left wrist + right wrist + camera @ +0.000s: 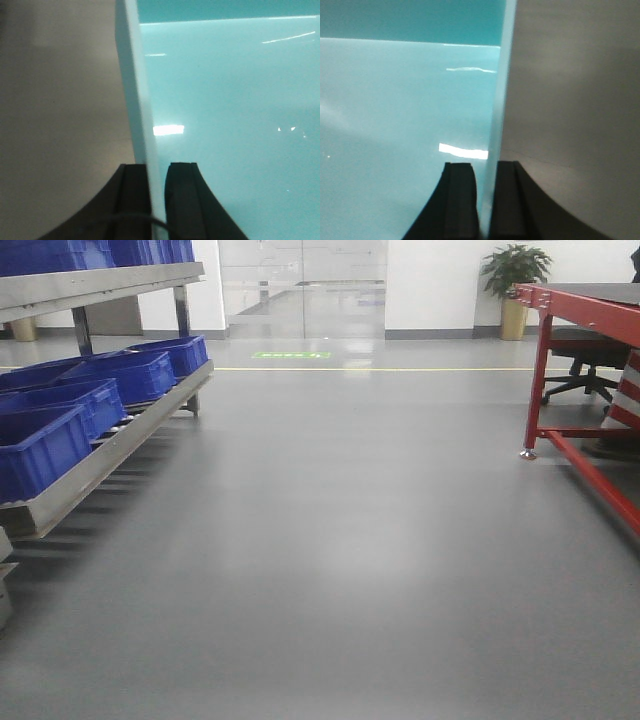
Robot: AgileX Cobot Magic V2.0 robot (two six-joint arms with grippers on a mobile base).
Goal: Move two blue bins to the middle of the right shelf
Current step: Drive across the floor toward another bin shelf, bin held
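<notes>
- The left gripper (158, 169) is pressed together on the thin upright side wall (136, 100) of a bin (235, 125). The bin's glossy inside, teal in this view, spreads to the gripper's inboard side.
- The right gripper (482, 167) pinches the opposite wall (499, 100) the same way, so the bin hangs between both arms, probably for a level carry.
- Ahead of both lies grey floor (330, 540).
- Farther on, left of the grippers, a metal rack (110, 445) holds blue bins (50, 435). To the right stands a red table (580, 310).
- The target shelf is not identifiable, so I judge this as mid-transit.
</notes>
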